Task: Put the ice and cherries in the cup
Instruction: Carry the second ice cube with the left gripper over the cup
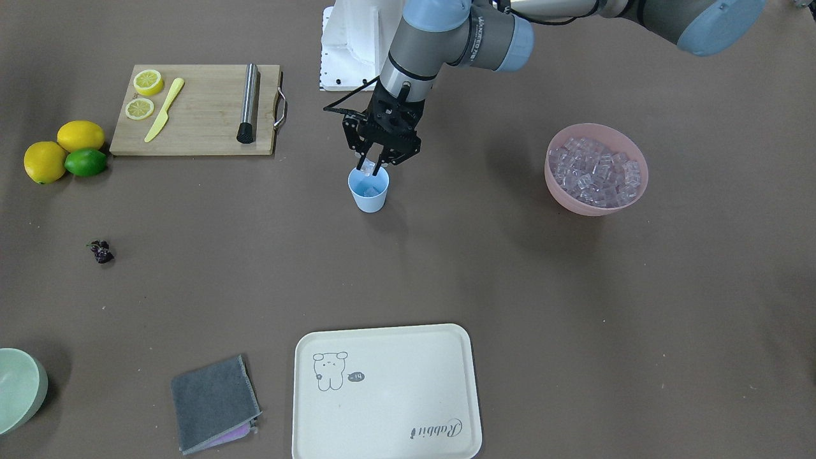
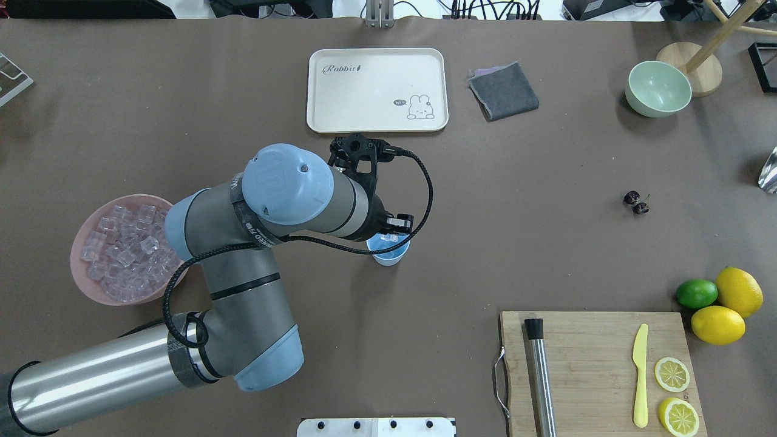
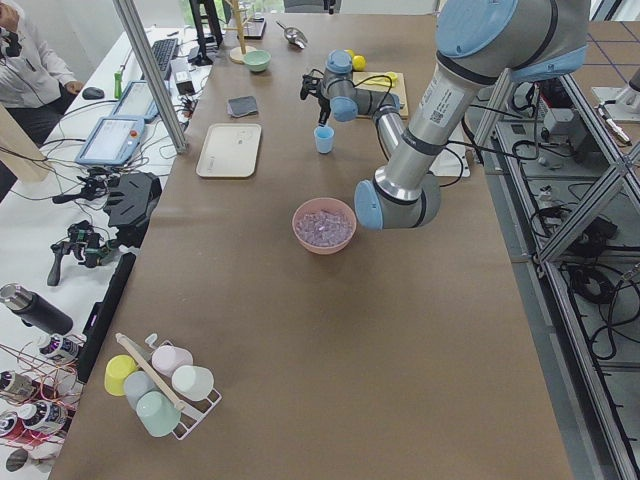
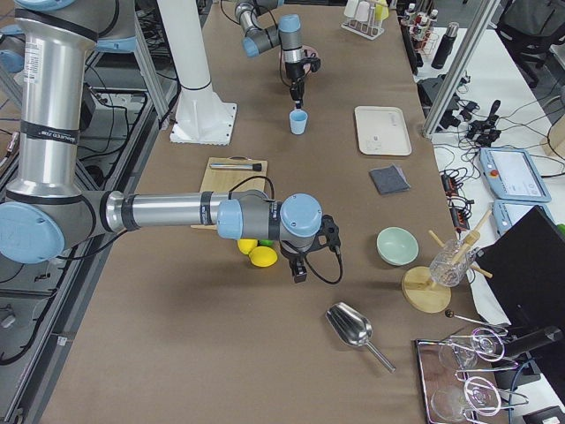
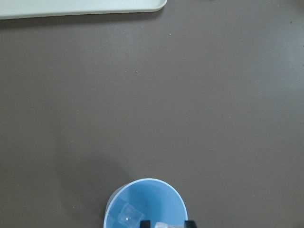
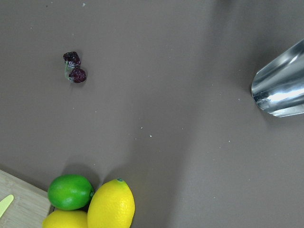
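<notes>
The light blue cup [image 1: 368,191] stands mid-table and also shows in the left wrist view [image 5: 142,202]. My left gripper [image 1: 371,167] hangs right over the cup's rim, shut on a clear ice cube [image 5: 164,224] between its fingertips [image 5: 189,222]. One ice cube [image 5: 126,213] lies inside the cup. More ice [image 1: 596,169] fills the pink bowl [image 1: 567,197]. The dark cherries [image 1: 101,252] lie on the bare table, also in the right wrist view [image 6: 74,67]. My right gripper [image 4: 300,269] hovers near the lemons; I cannot tell whether it is open or shut.
A cutting board [image 1: 197,118] holds lemon slices, a yellow knife and a metal muddler [image 1: 248,102]. Two lemons and a lime [image 1: 85,162] sit beside it. A cream tray [image 1: 382,395], a grey cloth [image 1: 213,401], a pale green bowl [image 1: 19,389] and a metal scoop [image 6: 280,85] are around.
</notes>
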You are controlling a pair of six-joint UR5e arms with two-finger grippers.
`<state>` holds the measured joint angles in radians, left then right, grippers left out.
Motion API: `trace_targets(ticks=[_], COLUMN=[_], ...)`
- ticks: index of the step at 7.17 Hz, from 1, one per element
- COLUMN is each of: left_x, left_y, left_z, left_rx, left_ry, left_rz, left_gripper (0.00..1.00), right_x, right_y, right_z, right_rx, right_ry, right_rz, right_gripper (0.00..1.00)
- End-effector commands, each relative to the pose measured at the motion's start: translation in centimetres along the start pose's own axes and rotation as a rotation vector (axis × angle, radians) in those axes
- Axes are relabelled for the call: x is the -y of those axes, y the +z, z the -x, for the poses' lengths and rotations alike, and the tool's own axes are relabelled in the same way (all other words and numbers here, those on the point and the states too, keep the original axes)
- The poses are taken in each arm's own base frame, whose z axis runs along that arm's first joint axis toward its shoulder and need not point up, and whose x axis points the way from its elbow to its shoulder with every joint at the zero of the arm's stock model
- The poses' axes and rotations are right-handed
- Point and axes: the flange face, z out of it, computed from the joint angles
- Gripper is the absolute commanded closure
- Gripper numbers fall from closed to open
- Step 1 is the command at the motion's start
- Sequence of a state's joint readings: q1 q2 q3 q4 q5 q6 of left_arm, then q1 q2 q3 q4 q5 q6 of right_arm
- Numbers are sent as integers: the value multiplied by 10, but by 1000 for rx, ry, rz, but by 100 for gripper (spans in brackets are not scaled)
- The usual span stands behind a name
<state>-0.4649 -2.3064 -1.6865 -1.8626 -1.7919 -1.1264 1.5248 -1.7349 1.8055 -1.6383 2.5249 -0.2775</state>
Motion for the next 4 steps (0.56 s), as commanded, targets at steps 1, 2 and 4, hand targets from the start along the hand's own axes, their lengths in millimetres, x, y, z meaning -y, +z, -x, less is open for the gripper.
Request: trace_targets(ticks=[1,2,4], left_x=[1,1,6], left_y=[1,0,-20], left_z=[0,-1,9], left_rx=[2,1,-11], left_ry=[1,0,2], left_rz=[-8,-8,-31], left_gripper=[38,28,27], right_x=[-3,-4,-6], right_y=[2,2,3], right_z=[-1,-1,-2], right_rx=[3,3,3], right_ry=[6,6,7], right_rz=[4,4,6], right_gripper=[1,1,1])
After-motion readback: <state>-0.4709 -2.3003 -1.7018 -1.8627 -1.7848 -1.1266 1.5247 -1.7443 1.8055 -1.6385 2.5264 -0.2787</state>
